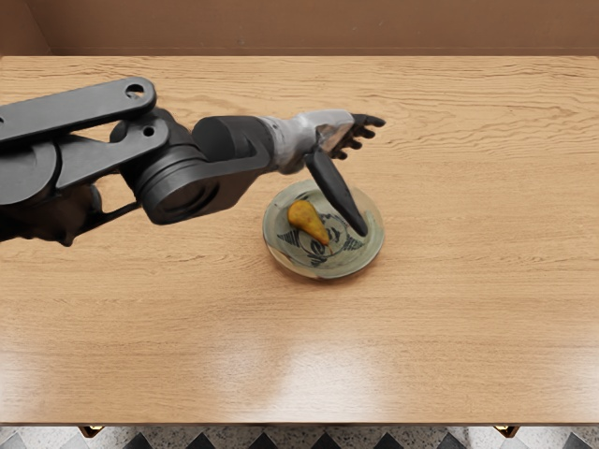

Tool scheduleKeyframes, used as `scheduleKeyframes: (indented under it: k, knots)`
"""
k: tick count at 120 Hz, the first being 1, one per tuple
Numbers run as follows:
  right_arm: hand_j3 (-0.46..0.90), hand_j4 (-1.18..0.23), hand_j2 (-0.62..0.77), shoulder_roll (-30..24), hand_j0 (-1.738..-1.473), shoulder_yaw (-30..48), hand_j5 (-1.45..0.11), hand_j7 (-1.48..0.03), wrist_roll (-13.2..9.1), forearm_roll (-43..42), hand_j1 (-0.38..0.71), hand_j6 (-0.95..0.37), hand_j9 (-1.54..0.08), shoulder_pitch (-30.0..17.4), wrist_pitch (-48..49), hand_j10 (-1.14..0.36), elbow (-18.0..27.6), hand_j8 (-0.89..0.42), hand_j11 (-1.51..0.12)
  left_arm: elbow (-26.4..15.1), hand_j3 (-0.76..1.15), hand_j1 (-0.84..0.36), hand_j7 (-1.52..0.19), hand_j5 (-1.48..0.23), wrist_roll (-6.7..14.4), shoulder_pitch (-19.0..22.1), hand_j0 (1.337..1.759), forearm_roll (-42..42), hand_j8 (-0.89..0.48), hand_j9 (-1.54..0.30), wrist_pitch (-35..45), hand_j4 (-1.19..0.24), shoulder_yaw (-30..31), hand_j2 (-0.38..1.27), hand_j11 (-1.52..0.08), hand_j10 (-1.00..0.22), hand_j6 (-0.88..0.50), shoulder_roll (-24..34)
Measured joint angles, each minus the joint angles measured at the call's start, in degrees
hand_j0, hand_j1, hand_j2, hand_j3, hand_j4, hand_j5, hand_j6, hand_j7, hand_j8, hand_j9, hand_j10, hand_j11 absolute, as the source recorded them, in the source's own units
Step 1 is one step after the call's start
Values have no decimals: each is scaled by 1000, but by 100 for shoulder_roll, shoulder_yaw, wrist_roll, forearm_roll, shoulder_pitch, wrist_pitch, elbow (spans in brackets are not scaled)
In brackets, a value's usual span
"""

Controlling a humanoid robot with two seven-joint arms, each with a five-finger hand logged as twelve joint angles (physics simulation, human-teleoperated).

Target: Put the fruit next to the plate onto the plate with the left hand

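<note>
A yellow-brown pear [308, 221] lies on the green patterned plate [369, 245], left of its middle. My left hand [343, 154] hovers above the plate's far rim, its arm coming in from the left edge. The fingers are spread and hold nothing; the thumb [337, 192] points down over the plate, just right of the pear and apart from it. The right arm does not show.
The plate stands near the middle of a wooden table [468, 327]. My dark left forearm and elbow joint [182, 178] cover the table's left middle. A brown wall runs along the far edge.
</note>
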Motion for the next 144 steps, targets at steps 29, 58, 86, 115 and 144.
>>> scheduleKeyframes:
  k: [29,58,86,115,144]
  knots:
    - [0,0,0,0,-1658,-5,0,0,0,-3,-349,-1,0,0,4,0,0,0,0,-645,0,323,-30,-30,0,1380,1658,-2154,-22,-30,-27,-23,-695,8,-30,-22,-24,751]
    - [0,0,0,0,-1658,-7,0,0,0,-4,-349,-1,0,0,5,0,0,0,0,-859,0,328,-24,-24,0,1900,1658,-3523,-17,-24,-924,-18,-1558,4,-24,-18,-18,1998]
    - [0,0,0,0,-1658,-15,0,0,0,-3,-349,-1,0,0,7,0,0,0,0,-869,0,328,-23,-23,0,2169,1658,-4792,-16,-23,-2448,-16,-1684,3,-23,-16,-16,3409]
    - [0,0,0,0,-1658,-24,0,0,0,-4,-349,-1,0,0,4,0,0,0,0,-838,0,328,-21,-21,0,2472,1658,-5336,-13,-22,-3421,-14,-1647,2,-22,-14,-13,4377]
    - [0,0,0,0,-1658,-25,0,0,0,-4,-349,0,0,0,6,0,6,0,0,-701,0,329,-20,-20,0,2799,1658,-5492,-11,-21,-4119,-11,-1636,2,-21,-13,-10,5084]
